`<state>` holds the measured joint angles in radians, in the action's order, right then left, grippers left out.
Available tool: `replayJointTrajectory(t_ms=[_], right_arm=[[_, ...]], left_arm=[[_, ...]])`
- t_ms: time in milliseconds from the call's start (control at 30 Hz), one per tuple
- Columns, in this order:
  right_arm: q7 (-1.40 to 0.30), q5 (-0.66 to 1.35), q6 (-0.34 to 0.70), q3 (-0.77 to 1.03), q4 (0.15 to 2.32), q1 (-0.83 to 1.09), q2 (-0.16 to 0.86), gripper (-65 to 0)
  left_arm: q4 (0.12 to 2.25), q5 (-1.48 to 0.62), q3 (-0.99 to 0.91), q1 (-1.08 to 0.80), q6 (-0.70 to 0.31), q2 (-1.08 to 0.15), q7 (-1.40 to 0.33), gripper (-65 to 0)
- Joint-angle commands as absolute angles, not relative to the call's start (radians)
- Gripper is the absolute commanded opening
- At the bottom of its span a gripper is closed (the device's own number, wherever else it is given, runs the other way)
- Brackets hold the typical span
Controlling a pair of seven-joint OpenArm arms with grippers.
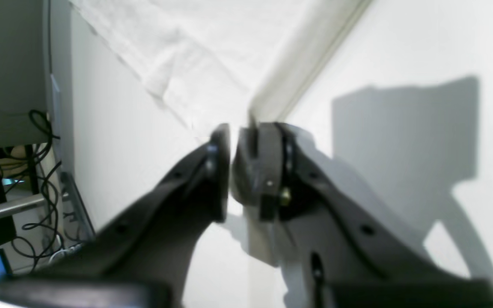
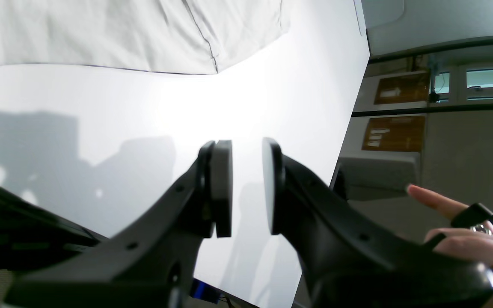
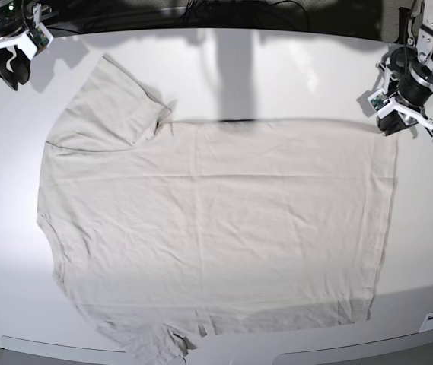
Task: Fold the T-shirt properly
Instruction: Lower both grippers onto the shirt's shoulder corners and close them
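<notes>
In the left wrist view the left gripper [image 1: 234,171] has its fingers drawn nearly together, and a thin corner of the T-shirt [image 1: 195,51] seems to run in between the pads at their tips, the hem band rising away from the right-hand finger; the close-up is blurred, so the pinch looks real but how much cloth is caught cannot be told. Judging from that, the step in hand is gripping this hem corner, and doing it well means keeping both layers of the hem between the pads and lifting low and evenly so the cloth beyond the fingertips does not bunch. The right gripper [image 2: 246,188] holds its fingers a narrow gap apart with nothing between them, bare white table [image 2: 144,128] under the tips and the shirt's sleeve edge well beyond them. At that view's right edge a person's hand [image 2: 464,239] shows, partly cut off. From the base view the garment lies spread flat across the table, the left gripper at its far right corner and the right gripper well clear of the sleeve at far left. The shirt's near sleeve is cut off at the bottom edge, and the neck cannot be made out.
</notes>
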<state>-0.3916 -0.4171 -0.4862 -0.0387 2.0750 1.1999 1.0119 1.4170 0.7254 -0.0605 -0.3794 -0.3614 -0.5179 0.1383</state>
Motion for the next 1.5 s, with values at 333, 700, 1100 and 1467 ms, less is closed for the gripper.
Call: replayJointTrajectory(t_ms=[333, 700, 1100, 1467], right_arm=[[-0.398, -0.439, -0.538, -0.032, 2.094, 1.208, 1.023, -51.8], [-0.432, -0.442, -0.246, -0.032, 2.093, 1.187, 1.031, -38.8], [-0.245, -0.257, -0.062, -0.033, 1.936, 0.965, 1.030, -38.9], [-0.179, -0.223, 0.016, -0.157, 1.783, 0.738, 0.992, -38.9]], left_arm=[[1.419, 0.733, -0.063, -0.385, -0.442, -0.532, 0.133, -65.0], [1.420, 0.703, -0.063, -0.385, -0.442, -0.511, 0.134, -65.0], [1.420, 0.703, -0.063, -0.385, -0.442, -0.505, 0.136, -65.0], [1.420, 0.703, -0.063, -0.385, -0.442, -0.505, 0.136, -65.0]])
